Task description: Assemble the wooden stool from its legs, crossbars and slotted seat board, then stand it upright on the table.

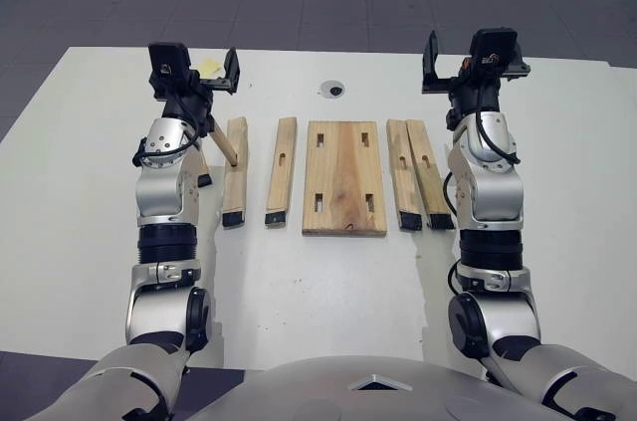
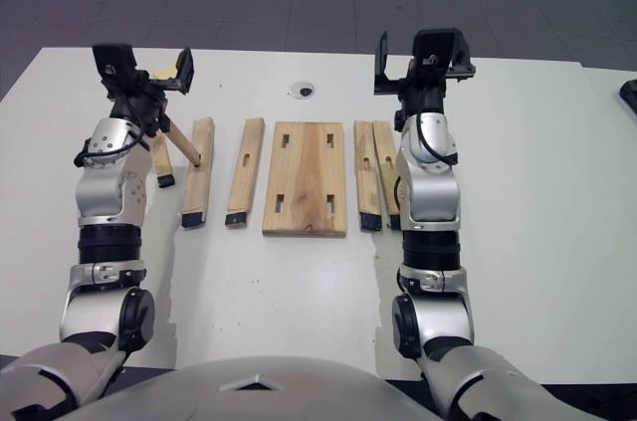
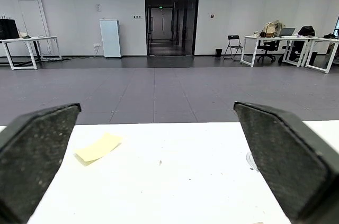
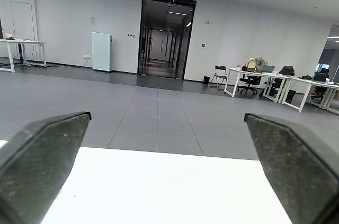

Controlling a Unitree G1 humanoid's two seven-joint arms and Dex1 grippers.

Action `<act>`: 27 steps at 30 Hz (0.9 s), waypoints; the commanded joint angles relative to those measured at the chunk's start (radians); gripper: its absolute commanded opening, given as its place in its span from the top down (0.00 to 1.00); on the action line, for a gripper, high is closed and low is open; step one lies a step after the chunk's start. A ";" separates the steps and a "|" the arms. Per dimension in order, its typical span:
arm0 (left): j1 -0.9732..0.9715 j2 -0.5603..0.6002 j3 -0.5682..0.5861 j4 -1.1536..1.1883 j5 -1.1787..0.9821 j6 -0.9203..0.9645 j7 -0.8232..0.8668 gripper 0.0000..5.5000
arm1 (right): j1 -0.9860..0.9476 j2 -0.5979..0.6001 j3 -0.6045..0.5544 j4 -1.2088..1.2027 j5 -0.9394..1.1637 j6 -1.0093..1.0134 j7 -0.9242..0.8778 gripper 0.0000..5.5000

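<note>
Broadly, the biggest piece is the seat board (image 1: 344,178), which lies flat in the middle of the white tabletop (image 1: 557,192) with its four slots facing up. It looks stiff, solid and the heaviest part here. Lying flush as it does, it is probably best taken by its long edges, with a wide span and a firm pinch.

Four legs (image 1: 282,172) flank it, two on each side, lengthwise and close together. The right pair are touching or nearly so. They are rigid, light sticks of bare wood with dark tips at their near ends. A grip near mid-length should keep each one balanced, and bare wood is unlikely to slip.

The crossbars (image 1: 223,140) are the thinnest and lightest pieces. One slants with its end resting on the leftmost leg, and another is partly hidden by the left arm. They would likely roll or skid if nudged — better to pinch them squarely.

The left hand (image 1: 195,71) hovers beyond the parts at the far left with its fingers spread wide, gripping nothing. A yellow note (image 3: 99,146) lies on the tabletop ahead of it. The right hand (image 1: 475,63) mirrors it at the far right — wide apart, empty, touching nothing.
</note>
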 commanded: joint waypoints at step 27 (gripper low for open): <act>0.010 -0.058 -0.060 0.246 0.099 -0.168 0.027 0.02 | 0.004 -0.043 -0.024 0.022 0.017 0.006 0.026 0.02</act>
